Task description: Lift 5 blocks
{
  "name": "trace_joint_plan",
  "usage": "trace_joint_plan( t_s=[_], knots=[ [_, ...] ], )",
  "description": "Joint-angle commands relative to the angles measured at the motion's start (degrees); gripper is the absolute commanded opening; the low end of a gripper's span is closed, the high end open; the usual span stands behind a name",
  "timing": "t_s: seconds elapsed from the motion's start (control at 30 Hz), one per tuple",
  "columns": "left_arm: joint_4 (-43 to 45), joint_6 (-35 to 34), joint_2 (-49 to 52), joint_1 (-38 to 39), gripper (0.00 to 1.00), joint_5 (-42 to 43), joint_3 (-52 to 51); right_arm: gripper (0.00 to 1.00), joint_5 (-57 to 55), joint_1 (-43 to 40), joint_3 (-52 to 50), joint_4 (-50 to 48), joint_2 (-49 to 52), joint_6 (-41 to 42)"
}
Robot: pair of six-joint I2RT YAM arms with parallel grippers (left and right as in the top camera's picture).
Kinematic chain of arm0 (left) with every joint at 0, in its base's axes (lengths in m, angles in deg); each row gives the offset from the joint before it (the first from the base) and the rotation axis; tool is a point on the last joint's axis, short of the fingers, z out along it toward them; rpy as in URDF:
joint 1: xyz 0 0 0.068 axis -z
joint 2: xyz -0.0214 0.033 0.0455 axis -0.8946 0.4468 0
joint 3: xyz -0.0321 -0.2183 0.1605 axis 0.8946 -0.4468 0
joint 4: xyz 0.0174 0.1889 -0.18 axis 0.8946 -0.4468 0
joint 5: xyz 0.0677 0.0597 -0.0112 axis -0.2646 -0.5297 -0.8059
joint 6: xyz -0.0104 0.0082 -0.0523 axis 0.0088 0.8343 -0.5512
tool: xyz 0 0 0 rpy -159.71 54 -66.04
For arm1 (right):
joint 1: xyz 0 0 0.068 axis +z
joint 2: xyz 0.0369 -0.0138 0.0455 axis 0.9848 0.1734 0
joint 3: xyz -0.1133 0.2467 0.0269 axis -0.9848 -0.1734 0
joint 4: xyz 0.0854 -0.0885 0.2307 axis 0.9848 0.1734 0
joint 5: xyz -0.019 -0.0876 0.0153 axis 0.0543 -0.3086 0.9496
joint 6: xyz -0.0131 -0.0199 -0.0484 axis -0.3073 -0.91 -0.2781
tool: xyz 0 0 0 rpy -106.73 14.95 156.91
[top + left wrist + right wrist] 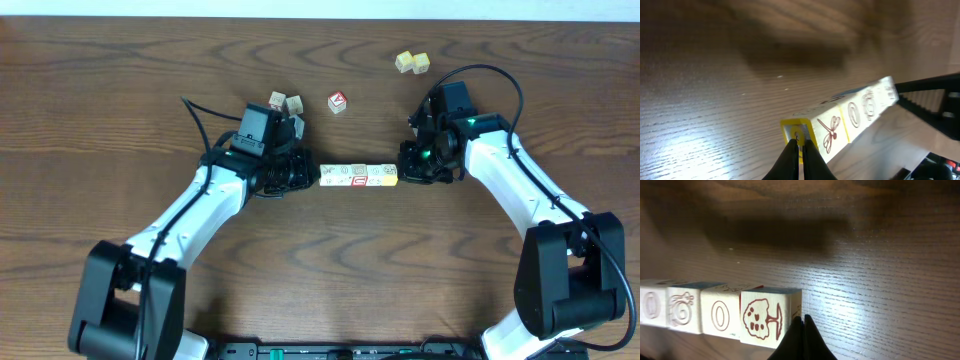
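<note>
Five small cream picture cubes (358,176) are lined up in a row on the dark wooden bench (150,80) | left jaws are closed, pressed to yellow end | right jaws are closed, pressed to tree-print end

A dark wooden table (120,80) carries a red-faced cube (338,101), two yellow cubes (404,61) and two pale cubes (277,99)

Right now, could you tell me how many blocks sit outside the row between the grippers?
5: two yellow cubes far right, one red-faced cube mid-table, two pale cubes beside the left arm, which may hide more.
</note>
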Motion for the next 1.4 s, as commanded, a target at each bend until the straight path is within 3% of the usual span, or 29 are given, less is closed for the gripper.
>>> trace_joint_plan(
  t_s=[0.0, 1.37],
  knots=[
    [0.63, -0.07, -0.98, 1.33, 0.07, 6.34, 1.49, 0.01, 10.19, 1.64, 2.34, 0.07, -1.16, -0.22],
    [0.96, -1.62, -1.31, 2.08, 0.07, 7.02, 1.99, 0.01, 9.97, 1.66, 4.66, 5.81, -5.31, 0.63]
  ],
)
